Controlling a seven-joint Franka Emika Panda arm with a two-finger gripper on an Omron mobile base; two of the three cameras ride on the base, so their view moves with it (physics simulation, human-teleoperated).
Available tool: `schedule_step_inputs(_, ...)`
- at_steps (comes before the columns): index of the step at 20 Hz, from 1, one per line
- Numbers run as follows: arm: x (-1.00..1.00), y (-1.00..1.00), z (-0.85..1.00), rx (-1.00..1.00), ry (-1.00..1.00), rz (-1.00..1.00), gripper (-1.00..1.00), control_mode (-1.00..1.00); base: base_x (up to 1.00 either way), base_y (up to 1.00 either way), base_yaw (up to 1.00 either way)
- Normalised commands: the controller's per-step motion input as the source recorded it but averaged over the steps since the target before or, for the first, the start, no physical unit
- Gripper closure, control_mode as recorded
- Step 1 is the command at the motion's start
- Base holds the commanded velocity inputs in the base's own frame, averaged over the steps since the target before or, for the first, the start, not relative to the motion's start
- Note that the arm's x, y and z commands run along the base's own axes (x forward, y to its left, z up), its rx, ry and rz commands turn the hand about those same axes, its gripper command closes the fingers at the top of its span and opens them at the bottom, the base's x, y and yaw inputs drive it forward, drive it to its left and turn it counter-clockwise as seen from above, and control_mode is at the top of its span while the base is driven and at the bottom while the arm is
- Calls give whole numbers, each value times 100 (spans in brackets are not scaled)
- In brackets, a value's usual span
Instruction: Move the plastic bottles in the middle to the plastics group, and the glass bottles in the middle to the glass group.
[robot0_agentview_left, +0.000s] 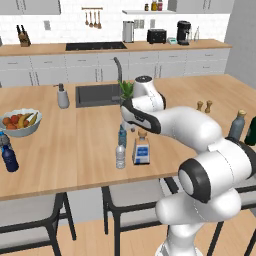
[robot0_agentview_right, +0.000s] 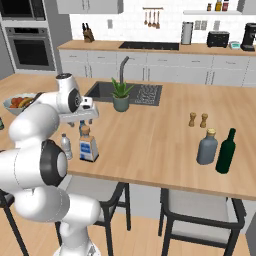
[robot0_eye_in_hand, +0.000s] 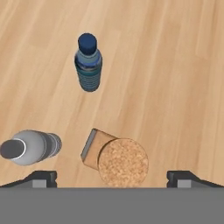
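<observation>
Wooden counter (robot0_eye_in_hand: 175, 65): cork-stoppered glass bottle (robot0_eye_in_hand: 116, 157) upright between spread fingers (robot0_eye_in_hand: 41, 178), untouched.

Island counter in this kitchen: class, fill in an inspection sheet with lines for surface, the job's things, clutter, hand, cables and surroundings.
Surface: wooden counter with a sink.
Job's things: blue bottle, clear bottle and corked square bottle stand upright mid-counter; navy bottle at the left edge; grey-blue bottle and green bottle side by side at the right.
Clutter: fruit bowl, soap dispenser, potted plant, two shakers.
Hand: hand open above the corked square bottle, holding nothing.
Cables: nothing seen.
Surroundings: stools, back counter with toaster, coffee machine.
</observation>
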Motion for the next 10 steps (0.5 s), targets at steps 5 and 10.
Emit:
schedule_step_inputs(5,0,-3,-17,0,0,0,-100,-100,0,0,0)
schedule_step_inputs(10,0,-7,-21,1,1,0,-100,-100,0,0,0)
